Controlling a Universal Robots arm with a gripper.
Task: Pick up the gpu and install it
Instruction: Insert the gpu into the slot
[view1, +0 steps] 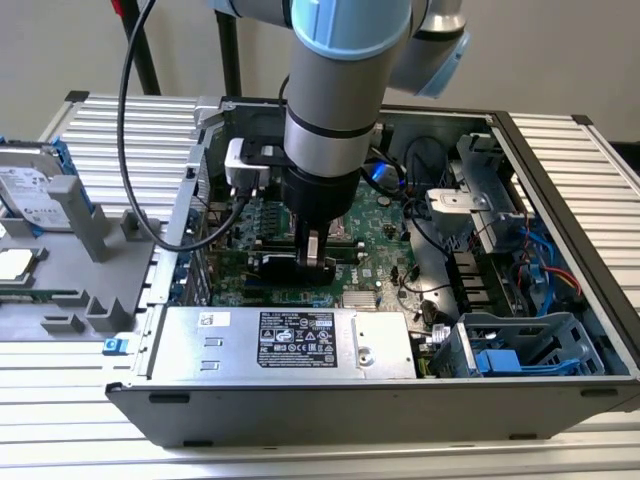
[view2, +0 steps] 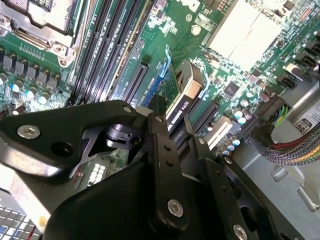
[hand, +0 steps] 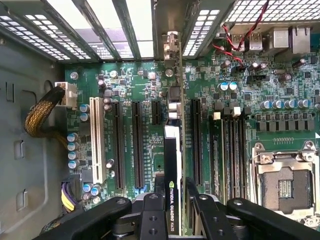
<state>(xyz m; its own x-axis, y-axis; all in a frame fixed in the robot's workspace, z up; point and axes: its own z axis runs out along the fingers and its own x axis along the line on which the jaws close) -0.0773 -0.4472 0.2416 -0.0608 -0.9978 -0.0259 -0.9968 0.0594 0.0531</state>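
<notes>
Gripper (hand: 172, 210) clamps the gpu (hand: 171, 150) edge-on betw. its 2 fingers, card standing upright over the motherboard (hand: 210, 90) among the long black slots (hand: 136, 145), bracket end toward the case's rear grille. Risk, as I judge it: card edge off the slot line or tilted, so pushing could jam or flex the board.

Arm (view1: 335, 90) plunges vertically, pincer (view1: 316, 262) clamped tight.

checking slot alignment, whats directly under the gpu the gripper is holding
Under the gpu, held edge-on by the gripper, lies the green motherboard with black expansion slots alongside. The slot directly beneath is covered by the card.
</notes>
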